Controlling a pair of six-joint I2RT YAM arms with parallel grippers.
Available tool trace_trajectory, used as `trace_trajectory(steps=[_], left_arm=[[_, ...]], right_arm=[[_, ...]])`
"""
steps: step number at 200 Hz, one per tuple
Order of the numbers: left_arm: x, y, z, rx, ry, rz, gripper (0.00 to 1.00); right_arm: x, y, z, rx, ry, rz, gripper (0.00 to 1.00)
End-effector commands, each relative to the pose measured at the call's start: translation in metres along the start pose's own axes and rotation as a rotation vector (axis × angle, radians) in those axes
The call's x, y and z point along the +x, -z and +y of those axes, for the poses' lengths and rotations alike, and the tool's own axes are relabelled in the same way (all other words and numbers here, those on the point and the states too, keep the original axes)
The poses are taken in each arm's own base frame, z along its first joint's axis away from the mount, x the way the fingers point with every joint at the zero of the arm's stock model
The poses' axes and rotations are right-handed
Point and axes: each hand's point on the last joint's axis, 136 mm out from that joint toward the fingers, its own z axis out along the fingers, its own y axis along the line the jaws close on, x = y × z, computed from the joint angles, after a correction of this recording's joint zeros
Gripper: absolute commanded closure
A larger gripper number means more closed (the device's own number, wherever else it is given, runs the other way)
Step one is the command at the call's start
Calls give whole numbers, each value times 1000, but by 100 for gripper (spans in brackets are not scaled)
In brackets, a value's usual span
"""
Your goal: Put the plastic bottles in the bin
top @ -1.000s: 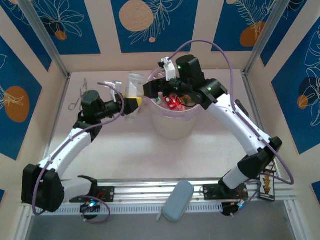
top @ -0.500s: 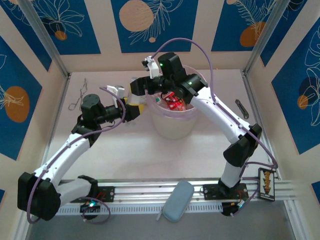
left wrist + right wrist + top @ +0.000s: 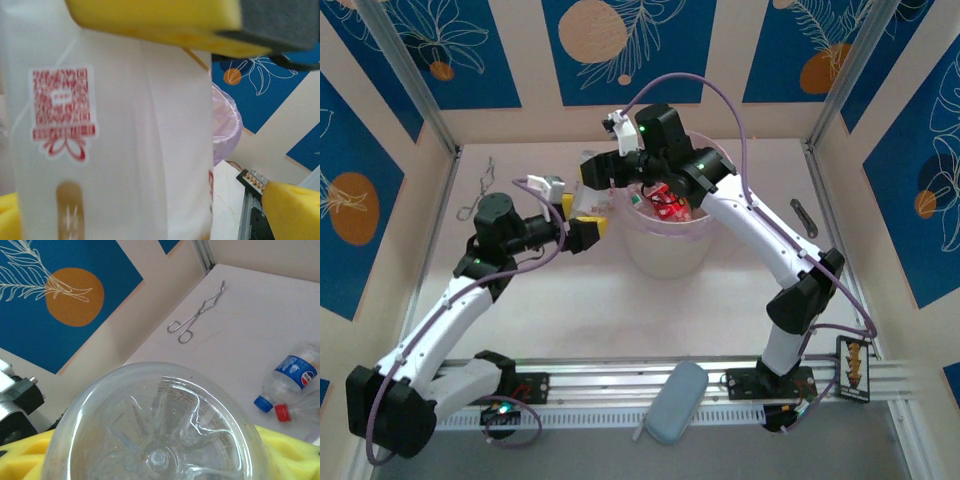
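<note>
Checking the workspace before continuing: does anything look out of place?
Yes: metal forceps lie at the far-left edge of the table, and a grey-blue pouch sits askew on the near rail. Neither is a bottle.

Big round pinkish bin [image 3: 665, 255] standing upright, red-labelled bottles [image 3: 665, 203] piled inside; clear bottle [image 3: 160, 440] up in the air beside its rim; blue-capped bottle [image 3: 289, 381] and red-capped bottle [image 3: 300, 410] lying flat, caps close together.
</note>
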Motion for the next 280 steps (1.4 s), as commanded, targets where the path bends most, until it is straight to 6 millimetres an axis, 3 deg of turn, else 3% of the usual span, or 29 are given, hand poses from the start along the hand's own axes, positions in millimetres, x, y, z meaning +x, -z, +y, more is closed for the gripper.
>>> trace_trajectory(steps=[1,28,60,96,127,147,170,209,239,280], left_arm=[[-7,12,-19,11,-111,7,0],[-8,18,-18,-31,-136,8,0],[-18,10,-2,-89,-87,0,0],[-31,-10,39,-217,-14,-22,0],[-51,-30,49,-195,40,-61,0],[-62,-46,51,-168,78,-71,4],[-63,-66,51,-164,77,-41,9],[-44,-90,60,-241,29,63,18],[-28,-99,69,-271,28,122,27],[-18,-107,76,-272,44,149,36]], right_arm=[[-67,68,20,65,159,-240,48],[-96,118,15,131,200,-356,48],[-110,174,1,256,237,-451,48],[-106,225,-33,461,248,-471,49],[-92,247,-69,605,231,-417,50],[-82,245,-94,656,209,-352,50],[-72,229,-114,667,200,-266,51],[-51,196,-141,670,190,-97,51],[-35,171,-163,710,193,27,50],[-12,138,-177,690,205,165,50]])
